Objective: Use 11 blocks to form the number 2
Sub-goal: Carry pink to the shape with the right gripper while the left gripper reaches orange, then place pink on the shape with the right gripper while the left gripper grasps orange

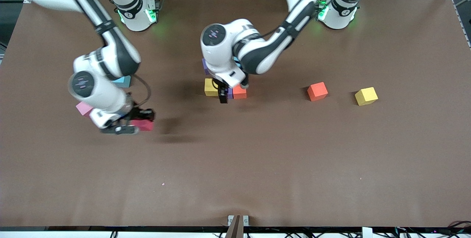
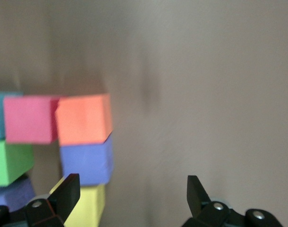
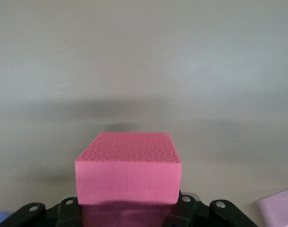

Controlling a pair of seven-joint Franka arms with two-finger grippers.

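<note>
Right wrist view: right gripper [image 3: 130, 213] clamps red block [image 3: 129, 173].

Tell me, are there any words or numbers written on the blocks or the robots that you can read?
None can be read.
The blocks, such as the lone orange block and the lone yellow block, are plain colours with no letters or numbers.
The round caps on the arms carry tiny marks, too small to read.
The red block in the right gripper shows only its foam texture.
</note>
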